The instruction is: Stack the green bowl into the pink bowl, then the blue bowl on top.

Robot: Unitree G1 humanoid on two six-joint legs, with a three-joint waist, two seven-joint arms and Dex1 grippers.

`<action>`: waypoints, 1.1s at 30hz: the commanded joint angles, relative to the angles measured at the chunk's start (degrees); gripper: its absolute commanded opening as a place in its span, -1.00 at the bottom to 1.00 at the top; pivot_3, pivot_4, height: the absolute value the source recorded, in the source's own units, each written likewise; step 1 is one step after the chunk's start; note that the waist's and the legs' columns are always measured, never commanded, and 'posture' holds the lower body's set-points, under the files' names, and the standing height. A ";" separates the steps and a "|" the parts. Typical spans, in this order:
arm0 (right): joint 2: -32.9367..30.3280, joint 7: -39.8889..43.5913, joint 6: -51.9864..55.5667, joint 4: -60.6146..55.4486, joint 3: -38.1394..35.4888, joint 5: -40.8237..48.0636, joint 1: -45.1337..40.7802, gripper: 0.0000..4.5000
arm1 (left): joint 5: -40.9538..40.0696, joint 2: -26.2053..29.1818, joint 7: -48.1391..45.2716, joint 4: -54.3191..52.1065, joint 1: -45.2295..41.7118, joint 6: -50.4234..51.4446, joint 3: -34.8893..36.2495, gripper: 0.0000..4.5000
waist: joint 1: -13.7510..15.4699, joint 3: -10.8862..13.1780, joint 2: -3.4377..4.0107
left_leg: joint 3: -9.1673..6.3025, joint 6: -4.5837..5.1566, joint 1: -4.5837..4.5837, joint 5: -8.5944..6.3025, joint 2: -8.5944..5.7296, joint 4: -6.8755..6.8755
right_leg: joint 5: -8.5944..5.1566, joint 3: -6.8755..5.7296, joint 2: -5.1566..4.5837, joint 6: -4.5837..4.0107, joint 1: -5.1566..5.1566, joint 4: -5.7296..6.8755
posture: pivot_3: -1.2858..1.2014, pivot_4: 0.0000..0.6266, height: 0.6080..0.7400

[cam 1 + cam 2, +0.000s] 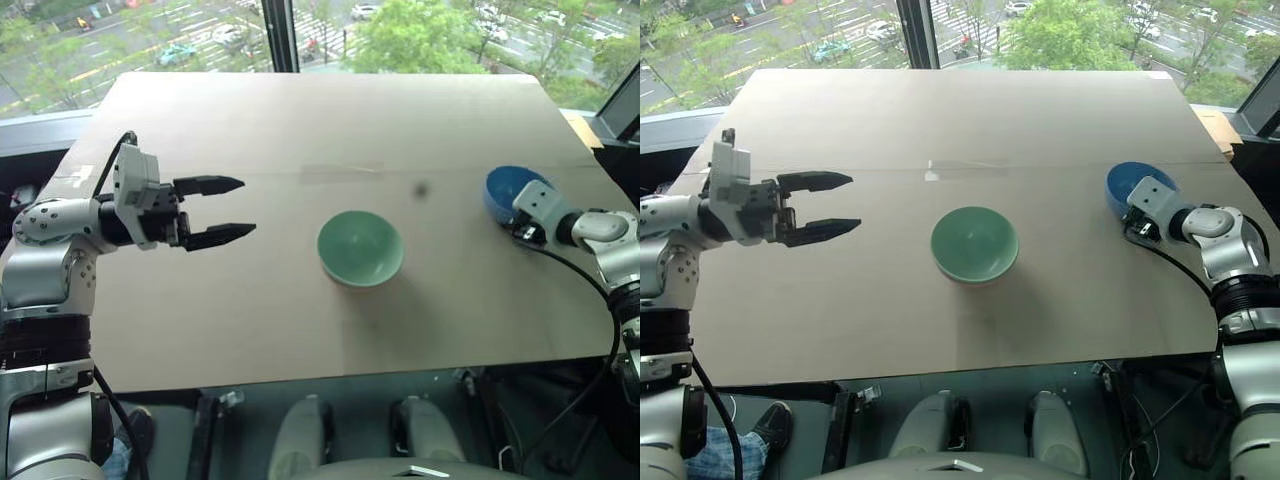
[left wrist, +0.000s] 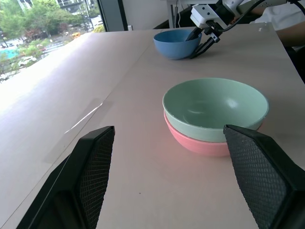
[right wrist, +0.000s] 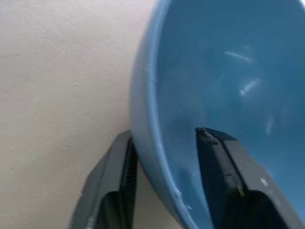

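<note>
Your right pincer [image 3: 164,181] straddles the near rim of the blue bowl [image 1: 510,190], one finger inside and one outside the wall, closing on it; that rim grip is likely what you need to lift the bowl clear and carry it over. The bowl sits upright at the right side of the bench [image 1: 300,120], well apart from the other two. Your left pincer [image 1: 225,210] hangs spread and empty above the bench's left side, pointing toward the middle, probably parked out of the way. At the centre, the green bowl [image 2: 214,107] is already nested in the pink bowl [image 2: 200,143], so only the blue one remains. No brands, labels or writing can be read anywhere.
</note>
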 commanded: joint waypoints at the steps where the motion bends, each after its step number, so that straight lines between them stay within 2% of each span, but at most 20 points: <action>1: -0.36 0.82 -2.43 1.27 -0.90 -0.91 -2.18 -0.80 | -0.91 0.94 1.01 -2.61 0.64 -0.36 2.22 0.71 | -0.03 0.01 0.02 | 0.00 -0.01 0.00 0.01 0.01 0.00 | 0.00 0.00 0.01 0.00 0.00 0.00 | 0.03 -0.52 0.97; 2: -0.35 0.88 -2.87 1.59 -0.88 -1.16 -2.28 -0.96 | -1.04 1.03 0.99 -2.83 0.92 -0.18 2.18 0.71 | -0.08 0.01 0.02 | 0.00 -0.01 0.00 0.01 0.01 0.00 | 0.00 0.00 0.01 0.00 0.00 0.00 | 0.03 -0.52 0.97; 6: -0.67 2.11 -4.87 0.91 -0.45 -2.29 -1.55 -0.96 | -1.78 1.10 1.34 -3.00 1.08 1.21 2.21 0.71 | 0.06 0.04 0.07 | -0.01 -0.01 0.00 0.01 0.01 0.00 | 0.00 0.00 0.00 0.00 0.01 0.00 | 0.03 -0.52 0.97; 8: -1.25 3.05 -3.53 -4.84 -0.48 -2.39 0.18 -0.96 | -1.31 0.84 1.50 -2.29 0.85 0.71 1.97 0.71 | 0.05 0.04 0.07 | 0.00 -0.01 0.00 0.00 0.00 -0.01 | 0.00 0.00 -0.02 0.00 0.01 0.00 | 0.03 -0.52 0.97; 13: -3.23 9.56 5.87 -30.66 -1.91 0.31 5.38 -0.96 | -0.21 0.19 1.59 -1.14 0.77 -0.67 1.08 0.71 | -0.02 0.13 0.20 | -0.02 -0.01 -0.02 0.00 0.03 -0.05 | 0.00 -0.01 0.00 0.01 -0.01 0.05 | 0.03 -0.52 0.97; 17: -3.53 15.31 20.07 -53.98 -2.09 6.07 8.16 -0.96 | 0.20 -0.18 1.24 0.01 0.15 -1.28 0.38 0.71 | 0.08 0.11 0.19 | -0.04 -0.02 -0.02 0.00 0.05 -0.03 | 0.01 -0.03 0.01 0.01 -0.01 0.04 | 0.03 -0.52 0.97; 21: -3.03 17.23 30.05 -69.06 0.69 8.34 7.69 -0.96 | 1.12 -0.64 0.33 2.29 -1.75 -2.47 -1.08 0.71 | 0.79 0.10 0.16 | -0.13 -0.01 -0.05 0.00 0.03 0.00 | 0.01 -0.11 0.00 0.01 0.01 0.03 | 0.03 -0.52 0.97; 26: 1.43 14.76 38.04 -78.36 4.67 8.97 4.51 -0.96 | 2.05 -1.26 -1.03 4.45 -3.80 -3.54 -2.54 0.71 | 1.32 0.06 0.10 | -0.10 0.00 -0.06 -0.01 -0.01 0.09 | 0.01 -0.11 -0.01 0.00 0.03 0.01 | 0.03 -0.52 0.97; 33: 5.92 12.21 43.91 -83.73 8.81 9.59 1.07 -0.96 | 2.81 -1.86 -1.95 6.38 -5.80 -4.34 -3.45 0.71 | 1.49 0.06 0.10 | -0.11 0.00 -0.11 0.00 -0.02 0.07 | 0.00 -0.18 0.03 0.00 0.01 0.05 | 0.03 -0.52 0.97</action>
